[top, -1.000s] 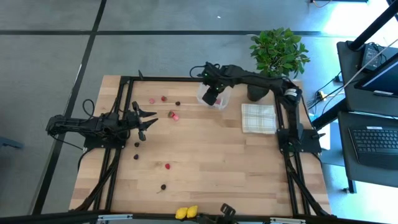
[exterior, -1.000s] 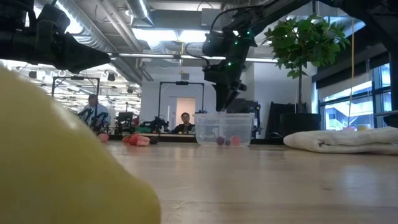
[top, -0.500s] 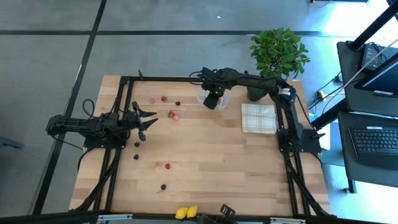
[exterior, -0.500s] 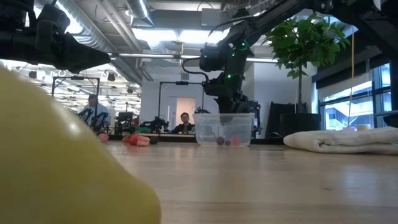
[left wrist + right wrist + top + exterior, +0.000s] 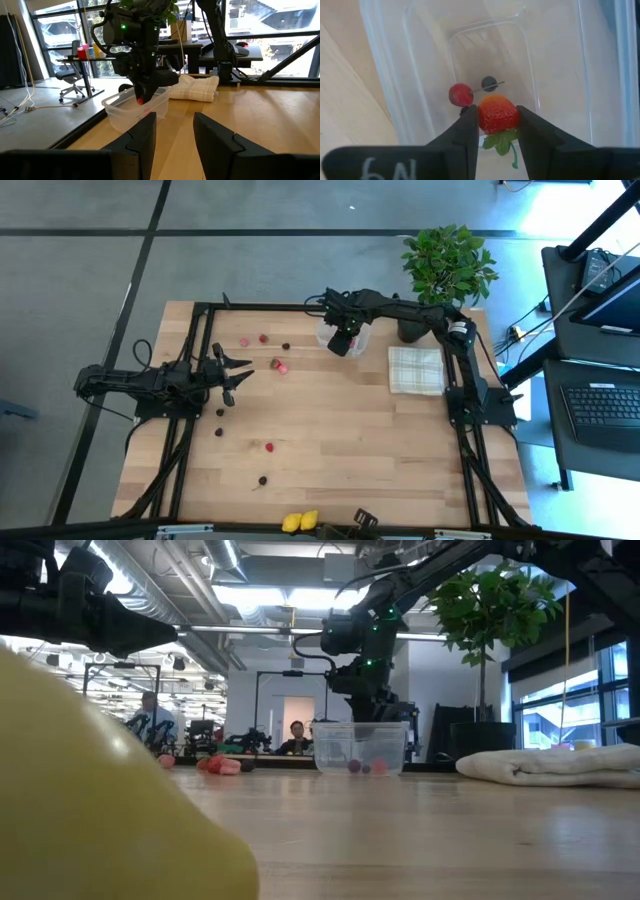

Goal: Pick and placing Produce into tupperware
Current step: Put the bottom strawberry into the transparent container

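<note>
Pinching a strawberry [image 5: 497, 114] over the clear tupperware [image 5: 560, 60] (a cherry and dark berry already inside), the right hand [image 5: 496, 131] could, if it releases off-centre, bounce it onto the worktop [image 5: 340, 430]; left hand [image 5: 232, 372] waits, spread.

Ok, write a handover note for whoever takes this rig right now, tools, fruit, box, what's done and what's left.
Right tool: shut on a strawberry, held over the clear box.
Left tool: empty, parked at the table's left.
Done: a red berry and a dark berry are in the box.
Left: release the strawberry, then collect the loose berries and two yellow pieces on the table.
</note>
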